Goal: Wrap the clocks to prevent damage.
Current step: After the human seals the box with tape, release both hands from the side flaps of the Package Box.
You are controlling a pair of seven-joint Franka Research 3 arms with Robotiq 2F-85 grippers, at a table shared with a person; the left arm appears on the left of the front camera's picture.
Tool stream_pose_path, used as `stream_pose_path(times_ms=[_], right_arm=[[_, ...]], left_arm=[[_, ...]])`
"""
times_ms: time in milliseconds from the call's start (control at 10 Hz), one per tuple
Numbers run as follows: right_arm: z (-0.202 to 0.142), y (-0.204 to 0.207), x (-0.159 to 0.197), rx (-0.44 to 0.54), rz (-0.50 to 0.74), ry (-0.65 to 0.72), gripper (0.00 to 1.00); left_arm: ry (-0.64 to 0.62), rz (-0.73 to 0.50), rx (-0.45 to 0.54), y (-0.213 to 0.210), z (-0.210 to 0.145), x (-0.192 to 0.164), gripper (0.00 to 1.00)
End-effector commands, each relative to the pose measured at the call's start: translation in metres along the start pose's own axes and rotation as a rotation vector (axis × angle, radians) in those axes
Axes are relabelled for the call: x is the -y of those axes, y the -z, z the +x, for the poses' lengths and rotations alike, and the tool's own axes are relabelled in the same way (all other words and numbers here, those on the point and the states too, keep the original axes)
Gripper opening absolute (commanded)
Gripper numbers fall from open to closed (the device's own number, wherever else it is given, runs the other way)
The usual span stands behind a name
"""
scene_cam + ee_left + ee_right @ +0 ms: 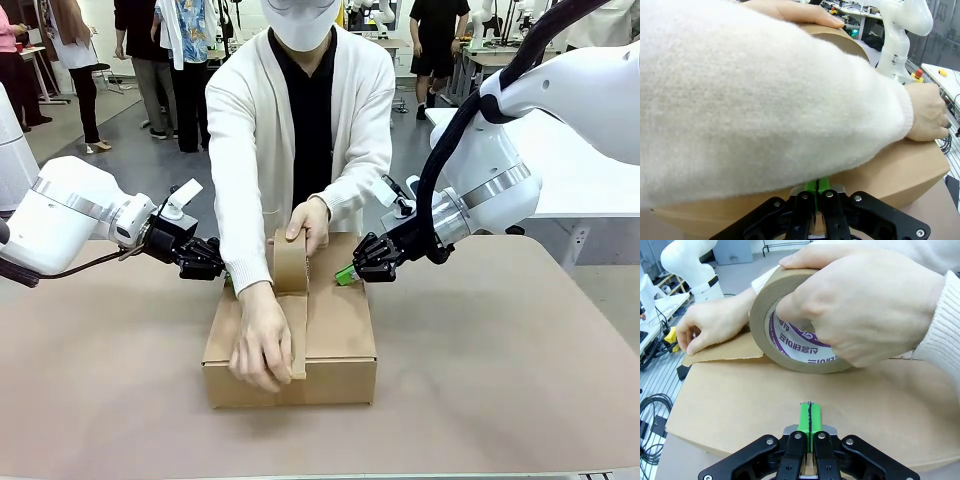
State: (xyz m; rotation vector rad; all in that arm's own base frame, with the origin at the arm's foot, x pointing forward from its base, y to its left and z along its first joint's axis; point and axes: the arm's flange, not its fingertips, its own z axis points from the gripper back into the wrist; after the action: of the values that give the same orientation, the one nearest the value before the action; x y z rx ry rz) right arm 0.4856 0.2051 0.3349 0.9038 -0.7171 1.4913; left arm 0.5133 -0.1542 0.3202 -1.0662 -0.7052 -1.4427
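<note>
**On the box: both claws pinched shut**

Left gripper and right gripper, green pads closed on nothing, are on the cardboard box lying mid-table. A person's hand holds a tape roll on its lid. Brown table underneath; grey floor, bystanders beyond.
</note>
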Motion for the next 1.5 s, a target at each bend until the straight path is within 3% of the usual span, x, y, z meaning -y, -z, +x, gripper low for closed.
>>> stream_pose_path(times_ms=[0,1400], right_arm=[[-0.0019,0.0014,0.0001,-0.001,0.001,0.013,0.01],[-0.0019,0.0014,0.0001,-0.001,0.001,0.013,0.01]], left_arm=[[0.005,0.005,-0.007,0.0025,-0.0025,-0.0003,0.00],[0.005,0.005,-0.007,0.0025,-0.0025,-0.0003,0.00]])
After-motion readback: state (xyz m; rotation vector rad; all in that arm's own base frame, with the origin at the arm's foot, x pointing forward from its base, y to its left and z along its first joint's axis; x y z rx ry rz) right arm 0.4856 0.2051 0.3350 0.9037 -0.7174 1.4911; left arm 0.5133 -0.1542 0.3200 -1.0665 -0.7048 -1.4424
